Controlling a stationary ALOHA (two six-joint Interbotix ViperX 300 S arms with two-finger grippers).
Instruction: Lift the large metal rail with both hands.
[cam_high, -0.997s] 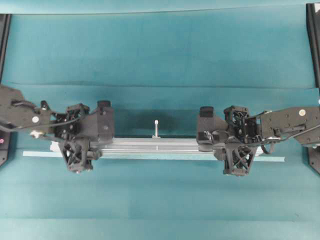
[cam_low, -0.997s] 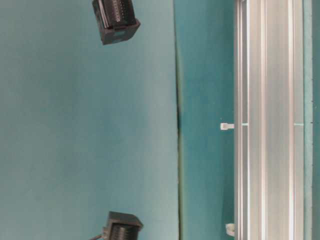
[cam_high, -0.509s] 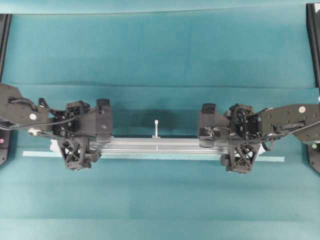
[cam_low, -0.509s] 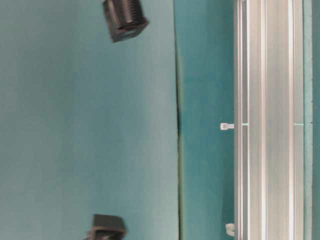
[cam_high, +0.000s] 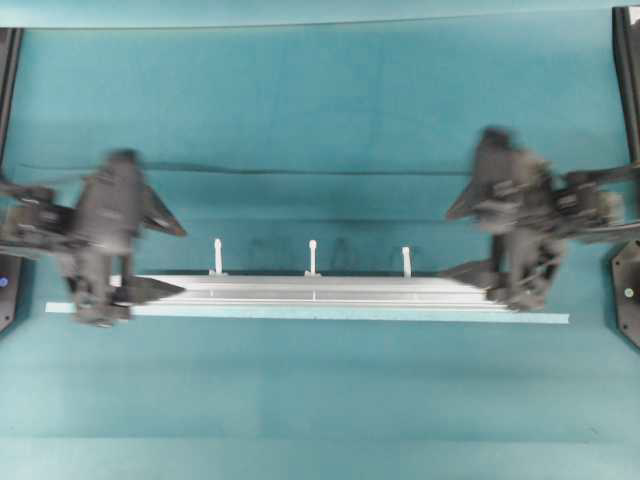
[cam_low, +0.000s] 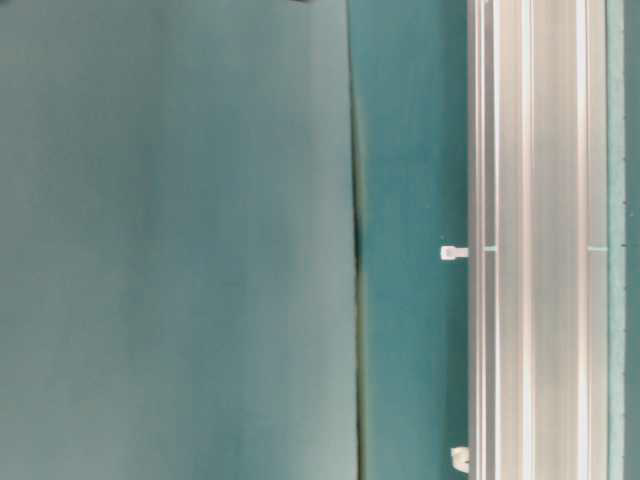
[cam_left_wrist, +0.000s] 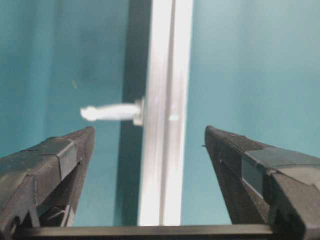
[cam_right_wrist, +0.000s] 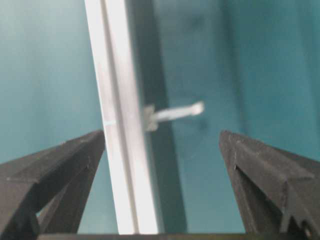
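At the two ends of the rail, overhead view: the left tool (cam_high: 150, 250) and the right tool (cam_high: 468, 240), both motion-blurred, each with its jaws spread wide and nothing between them. The left tool sits at 9 o'clock of the frame, one finger tip (cam_high: 160, 290) over the rail's left end, the other (cam_high: 165, 222) above bare cloth. The right tool sits at 3 o'clock, mirrored, over the rail's right end.

In the left wrist view the two black fingers (cam_left_wrist: 45, 165) stand well apart with the rail running between them, untouched; the right wrist view shows the same arrangement, fingers (cam_right_wrist: 55, 165) clear of the metal.

The large metal rail (cam_high: 315, 291) lies flat on the teal-covered desk (cam_high: 320, 100), lengthwise from 9 to 3 o'clock, slightly below frame centre. Three small white pegs stand along its 12 o'clock edge: left (cam_high: 217, 255), middle (cam_high: 313, 256), right (cam_high: 406, 261). A thin pale-teal strip (cam_high: 300, 315) lies along the rail's 6 o'clock edge, just beside it and reaching further at both ends.

In the table-level view the rail (cam_low: 535, 240) shows grooved and silver, with no tool in frame.
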